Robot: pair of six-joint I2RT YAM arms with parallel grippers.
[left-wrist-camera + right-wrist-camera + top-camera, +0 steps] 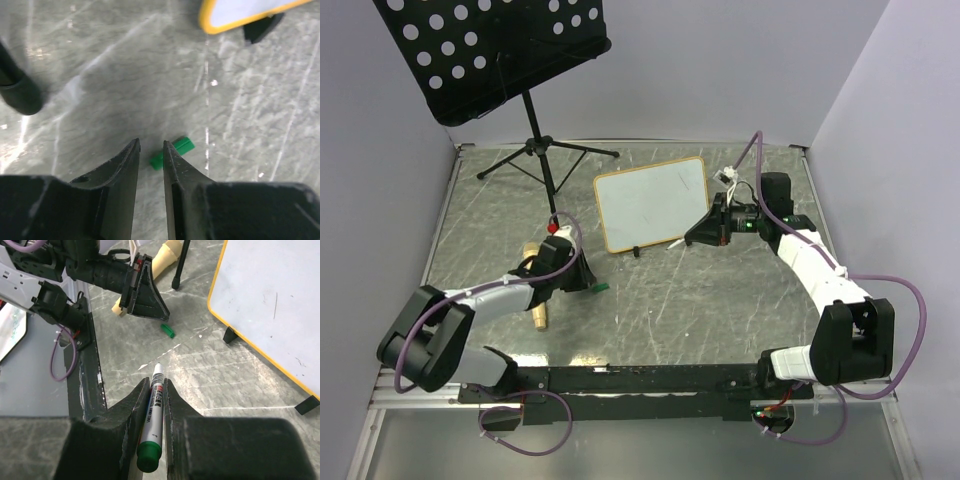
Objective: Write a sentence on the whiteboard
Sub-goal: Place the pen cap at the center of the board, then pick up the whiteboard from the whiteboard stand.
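My right gripper (157, 385) clamped marker (154, 415), tip bare, beside whiteboard (270, 300) right corner. My left gripper (151, 145) stood slightly parted, empty, left of whiteboard; green cap (172, 152) lay at its tips.

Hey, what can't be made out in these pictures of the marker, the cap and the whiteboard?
- Whiteboard: right wrist view, cut by top and right edges; faint marks too small to read.
- Green cap: left wrist view, partly hidden behind a finger of the left gripper.
- Marker: top view, hidden by the right gripper.
- Tan object: top view, partly under the left arm.
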